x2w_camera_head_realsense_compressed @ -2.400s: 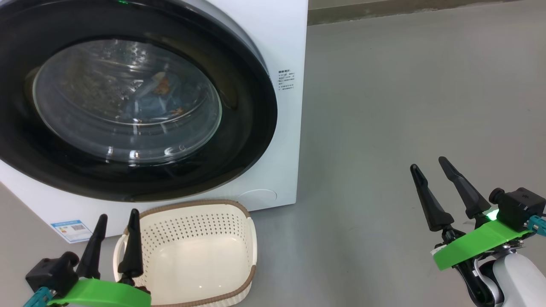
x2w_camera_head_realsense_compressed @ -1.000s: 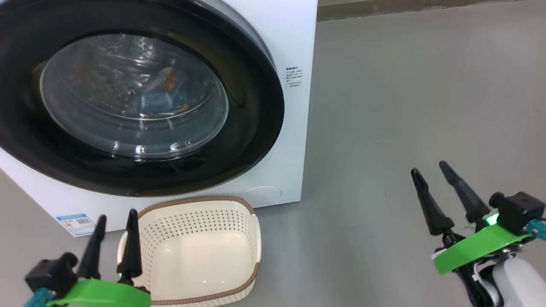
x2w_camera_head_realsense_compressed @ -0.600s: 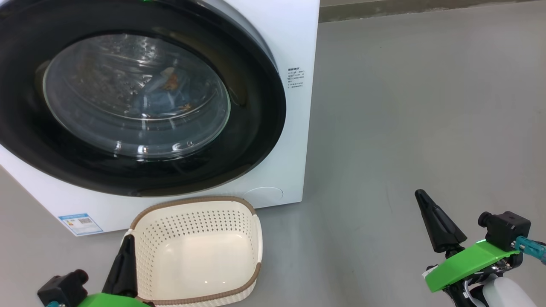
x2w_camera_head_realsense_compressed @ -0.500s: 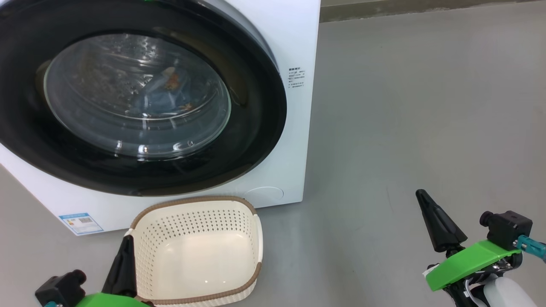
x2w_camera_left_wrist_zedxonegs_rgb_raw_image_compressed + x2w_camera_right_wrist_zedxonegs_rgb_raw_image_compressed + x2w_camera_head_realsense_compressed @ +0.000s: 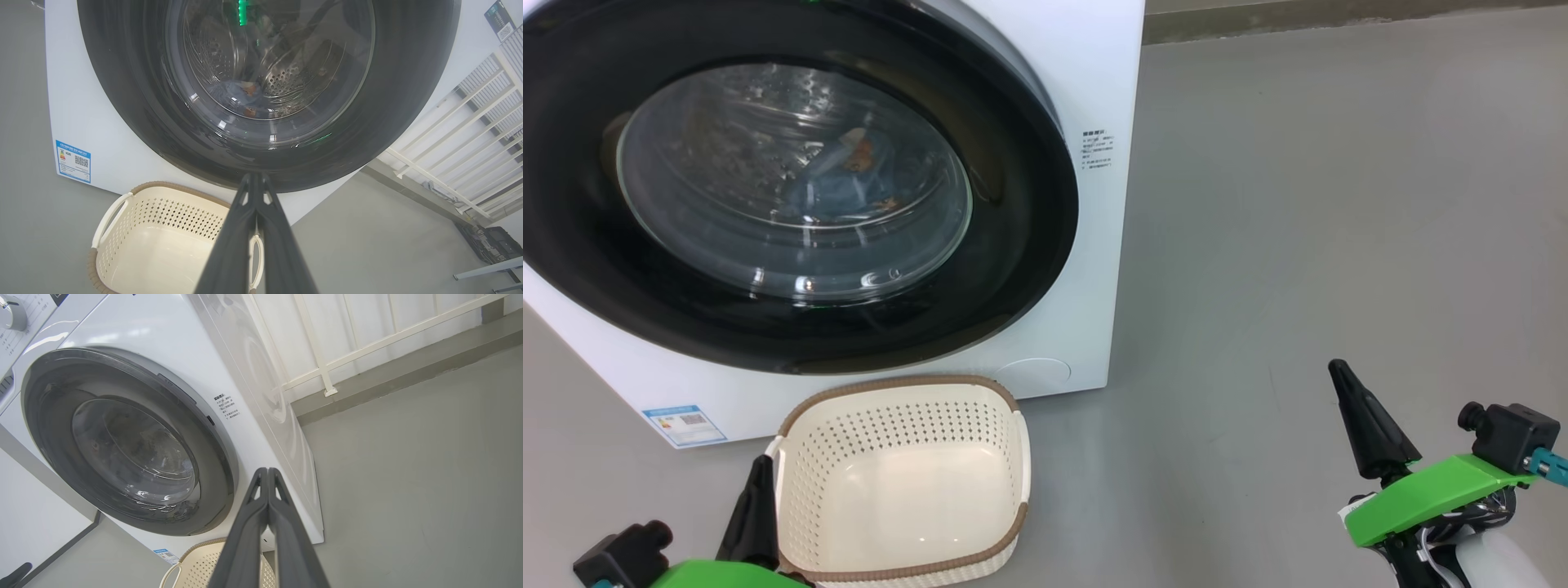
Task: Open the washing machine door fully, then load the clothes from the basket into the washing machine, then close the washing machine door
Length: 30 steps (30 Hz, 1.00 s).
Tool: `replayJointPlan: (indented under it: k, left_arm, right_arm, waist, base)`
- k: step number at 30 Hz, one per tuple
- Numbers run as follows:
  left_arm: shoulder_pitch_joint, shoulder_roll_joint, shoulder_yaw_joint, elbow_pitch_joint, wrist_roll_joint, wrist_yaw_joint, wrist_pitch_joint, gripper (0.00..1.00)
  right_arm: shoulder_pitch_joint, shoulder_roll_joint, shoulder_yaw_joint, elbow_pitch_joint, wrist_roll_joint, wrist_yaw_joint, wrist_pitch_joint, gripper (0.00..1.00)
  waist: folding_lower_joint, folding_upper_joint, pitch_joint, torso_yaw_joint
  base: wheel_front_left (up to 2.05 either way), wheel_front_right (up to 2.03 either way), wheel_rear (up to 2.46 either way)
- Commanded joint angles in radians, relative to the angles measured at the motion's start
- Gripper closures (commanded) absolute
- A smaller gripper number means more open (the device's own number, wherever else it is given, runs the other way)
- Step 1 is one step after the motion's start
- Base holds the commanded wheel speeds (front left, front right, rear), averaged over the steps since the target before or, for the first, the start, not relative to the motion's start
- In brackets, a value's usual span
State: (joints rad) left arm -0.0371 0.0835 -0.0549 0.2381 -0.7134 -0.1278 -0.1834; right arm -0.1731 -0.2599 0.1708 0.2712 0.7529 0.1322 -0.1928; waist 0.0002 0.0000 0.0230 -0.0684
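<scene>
The washing machine [image 5: 1098,65] stands at the left, and its door [image 5: 1021,204] lies shut against the front. Through the door's glass I see the clothes [image 5: 841,175], blue with orange print, lying in the drum; they also show in the left wrist view [image 5: 233,87]. The basket [image 5: 890,425] sits on the floor below the door with nothing in it. My left gripper [image 5: 761,464] is shut and holds nothing, just left of the basket; its joined fingertips [image 5: 255,176] point at the door's lower rim [image 5: 122,90]. My right gripper [image 5: 1337,369] is shut and holds nothing, over bare floor to the right [image 5: 267,470].
Grey floor [image 5: 1298,204] stretches right of the machine to a low kerb [image 5: 1339,16] with a white railing [image 5: 322,355] above it. A blue label [image 5: 72,161] marks the machine's lower left corner. The machine's knob [image 5: 12,314] is on its upper front.
Both grippers have gone from open to shut and dropped lower in the head view. The head camera has drifted a little, so the machine sits slightly further right.
</scene>
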Motion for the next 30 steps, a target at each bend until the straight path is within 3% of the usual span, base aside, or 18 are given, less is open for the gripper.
replayJointPlan:
  k: [1, 30]
  left_arm:
    - [-0.035, 0.010, 0.021, -0.018, -0.028, -0.001, 0.008, 1.00]
    - [-0.045, -0.002, 0.063, -0.011, -0.275, -0.001, 0.091, 1.00]
  right_arm:
    - [-0.011, -0.007, -0.016, -0.024, 0.030, 0.000, 0.010, 1.00]
    - [0.011, 0.051, -0.087, -0.025, 0.271, -0.001, 0.090, 1.00]
  waist:
    - [-0.0001, 0.0000, 0.000, 0.001]
    - [-0.0001, 0.0000, -0.006, 0.021]
  base:
    - [0.00, 0.00, 0.00]
    - [0.00, 0.00, 0.00]
